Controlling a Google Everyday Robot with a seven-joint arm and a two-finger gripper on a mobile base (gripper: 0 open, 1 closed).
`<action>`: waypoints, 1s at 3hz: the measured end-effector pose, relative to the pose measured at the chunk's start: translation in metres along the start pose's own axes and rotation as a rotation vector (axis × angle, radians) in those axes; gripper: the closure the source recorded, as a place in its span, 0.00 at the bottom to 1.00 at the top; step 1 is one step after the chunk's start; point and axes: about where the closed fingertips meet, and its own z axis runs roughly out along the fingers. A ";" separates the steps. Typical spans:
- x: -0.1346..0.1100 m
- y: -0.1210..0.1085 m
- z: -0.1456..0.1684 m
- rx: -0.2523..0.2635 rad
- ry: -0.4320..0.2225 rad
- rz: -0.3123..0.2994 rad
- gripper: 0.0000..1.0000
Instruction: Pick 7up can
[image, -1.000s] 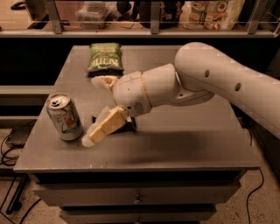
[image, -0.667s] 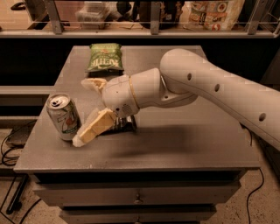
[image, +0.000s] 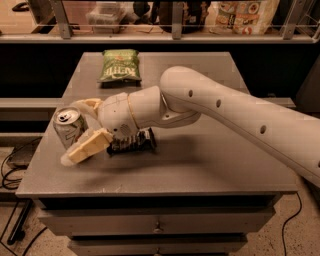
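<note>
The 7up can (image: 68, 128), silver-white with a pull-tab top, stands upright near the left edge of the grey table (image: 200, 165). My gripper (image: 72, 132) has reached it from the right and is open. One pale finger (image: 86, 146) lies in front of the can and the other finger (image: 89, 104) lies behind it, so the can sits between them. I cannot tell whether the fingers touch the can. The white arm stretches in from the right edge of the view.
A dark flat candy bar (image: 133, 142) lies just under my wrist, right of the can. A green chip bag (image: 119, 65) lies at the table's far side. Shelving with packages (image: 240, 15) runs behind the table. Drawers are below the tabletop.
My gripper has moved left towards the can, and its fingers now straddle the can. The can, the candy bar and the chip bag have stayed in place.
</note>
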 end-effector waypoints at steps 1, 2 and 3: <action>0.000 -0.001 0.008 -0.008 -0.025 0.005 0.41; -0.007 -0.003 0.006 -0.003 -0.046 0.007 0.65; -0.039 -0.014 -0.017 0.011 -0.080 -0.008 0.96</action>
